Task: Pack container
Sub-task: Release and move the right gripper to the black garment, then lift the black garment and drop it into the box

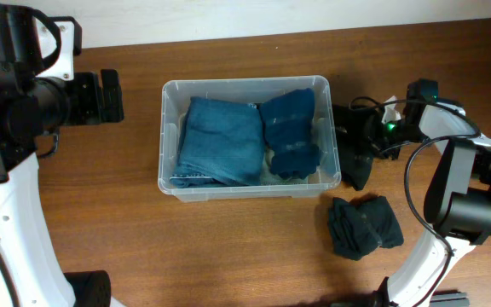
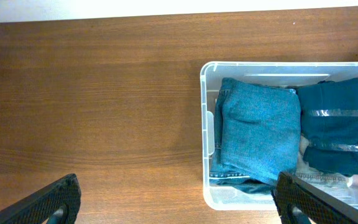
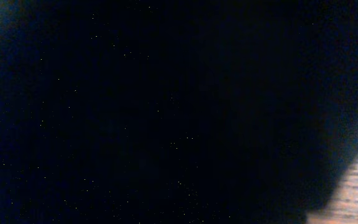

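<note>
Sitting far left, the left tool [image 1: 113, 95] is held wide open and empty. The bin [image 1: 165, 136], long side running left to right, is set on the tabletop [image 1: 101, 213]. The right tool [image 1: 358, 141] is found just beside its right end, nearer; its grip cannot be told.

From overhead we look straight down on the tabletop [image 1: 228, 247]. Our left wrist view also faces down from well above it; these 2 share the container [image 2: 205, 124]. Our right wrist view is so close it is nearly black.
</note>
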`<state>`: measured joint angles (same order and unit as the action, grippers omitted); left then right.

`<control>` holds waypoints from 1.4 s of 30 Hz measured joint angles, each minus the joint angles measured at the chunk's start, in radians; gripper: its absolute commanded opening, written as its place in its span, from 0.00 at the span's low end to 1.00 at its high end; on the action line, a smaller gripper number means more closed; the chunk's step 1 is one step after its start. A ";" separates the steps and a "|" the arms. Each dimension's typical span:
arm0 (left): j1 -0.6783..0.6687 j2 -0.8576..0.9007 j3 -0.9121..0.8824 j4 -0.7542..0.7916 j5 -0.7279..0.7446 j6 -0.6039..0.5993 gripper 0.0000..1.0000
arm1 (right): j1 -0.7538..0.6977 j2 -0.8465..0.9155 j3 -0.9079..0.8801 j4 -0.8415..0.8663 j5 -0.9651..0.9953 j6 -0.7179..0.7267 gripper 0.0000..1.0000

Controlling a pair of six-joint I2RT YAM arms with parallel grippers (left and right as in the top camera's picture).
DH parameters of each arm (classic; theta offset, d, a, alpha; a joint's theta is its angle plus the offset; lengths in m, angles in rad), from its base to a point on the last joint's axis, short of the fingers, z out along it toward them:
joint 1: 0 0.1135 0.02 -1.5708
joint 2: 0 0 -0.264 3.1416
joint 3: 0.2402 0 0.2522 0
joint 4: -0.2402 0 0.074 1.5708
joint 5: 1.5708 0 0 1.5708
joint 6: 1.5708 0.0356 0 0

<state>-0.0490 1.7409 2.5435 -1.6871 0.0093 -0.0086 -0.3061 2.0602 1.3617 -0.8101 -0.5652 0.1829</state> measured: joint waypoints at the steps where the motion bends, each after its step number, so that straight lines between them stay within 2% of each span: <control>1: 0.000 0.000 0.000 0.000 0.000 0.000 0.99 | 0.000 0.000 0.000 -0.010 -0.001 -0.004 0.19; 4: 0.000 0.000 0.000 0.000 0.000 0.000 0.99 | -0.002 -0.002 0.003 -0.050 -0.008 -0.006 0.13; 8: 0.000 0.000 0.000 0.000 0.000 0.000 0.99 | -0.005 -0.047 0.003 -0.133 -0.002 -0.010 0.13; 11: 0.000 0.000 0.000 0.000 0.000 0.000 1.00 | -0.002 -0.149 0.006 -0.170 0.011 -0.011 0.12; 14: 0.000 0.000 0.000 0.000 0.000 0.000 0.99 | 0.016 -0.337 0.024 -0.183 0.025 -0.010 0.12; 18: 0.000 0.000 0.000 0.000 0.000 0.000 0.99 | 0.106 -0.601 0.059 -0.140 0.031 -0.011 0.13; 24: 0.000 0.000 0.000 0.000 0.000 0.000 0.99 | 0.320 -0.776 0.078 -0.062 0.008 0.007 0.16; 30: 0.000 0.000 0.000 0.000 0.000 0.000 0.99 | 0.508 -0.697 0.078 0.049 0.000 0.062 0.20; 36: 0.000 0.000 0.000 0.000 0.000 0.000 0.99 | 0.573 -0.522 0.078 0.103 -0.007 0.114 0.20; 38: 0.000 0.000 0.000 0.000 0.000 0.000 0.99 | 0.579 -0.453 0.078 0.113 -0.013 0.124 0.28; 40: 0.000 0.000 0.000 0.000 0.000 0.000 0.99 | 0.583 -0.376 0.078 0.120 -0.016 0.127 0.48; 42: 0.000 0.000 0.000 0.000 0.000 0.000 0.99 | 0.585 -0.305 0.077 0.124 -0.010 0.131 0.56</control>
<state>-0.0490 1.7409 2.5435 -1.6871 0.0097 -0.0086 0.2787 1.7554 1.4387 -0.6865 -0.5747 0.3141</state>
